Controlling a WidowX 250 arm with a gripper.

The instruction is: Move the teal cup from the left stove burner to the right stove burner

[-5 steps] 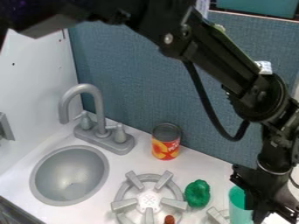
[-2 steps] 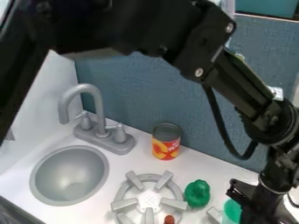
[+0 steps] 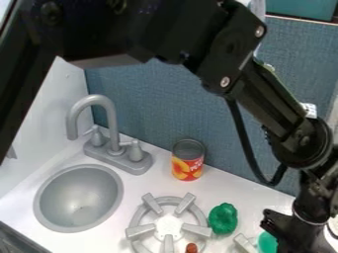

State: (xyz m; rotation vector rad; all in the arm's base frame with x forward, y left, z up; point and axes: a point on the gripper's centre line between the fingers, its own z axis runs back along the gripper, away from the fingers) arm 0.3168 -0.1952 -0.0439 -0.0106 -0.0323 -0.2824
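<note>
1. Your nearest thing is the green cup (image 3: 267, 243), immediately left of the end effector (image 3: 292, 237) as you look at the view, and close up against it. That side-by-side placing is the relation to watch.
2. You cannot tell whether the end effector is apart, together or clamped on the cup. You also can't judge the cup's long axis well enough to call it upright or tilted.
3. Farther left of the end effector you have the crumpled-looking green thing (image 3: 223, 219), then the stove burner (image 3: 169, 226) beyond it. The can (image 3: 188, 159) stands up and to the left, toward the blue panel (image 3: 139, 113), on the white counter (image 3: 241, 190).
4. Against one second ago, your end effector and the cup both sit lower in the view. Since the more recent frame, both have shifted slightly down and right. The green thing, burner and can have kept their places.
</note>
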